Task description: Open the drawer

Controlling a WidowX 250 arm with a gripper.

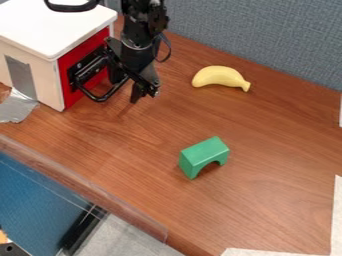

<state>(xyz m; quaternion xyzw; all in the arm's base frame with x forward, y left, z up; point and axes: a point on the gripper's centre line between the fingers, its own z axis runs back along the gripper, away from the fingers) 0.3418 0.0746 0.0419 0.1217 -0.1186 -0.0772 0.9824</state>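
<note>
Handle (100,98) is seen just beside the gripper (137,92), toward the red front (70,98), its bar set along it; grip opening and hold cannot be told.

The pincer (135,91) hangs beside the red front (67,62), a banana (220,76) and green block (204,152) on the table (143,172).

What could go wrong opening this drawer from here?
The black two-finger gripper is right by the black looped handle, so it might snag or slip. The white-topped, red-fronted box has silver tape at its base; a hard pull might peel it and drag the box.
</note>
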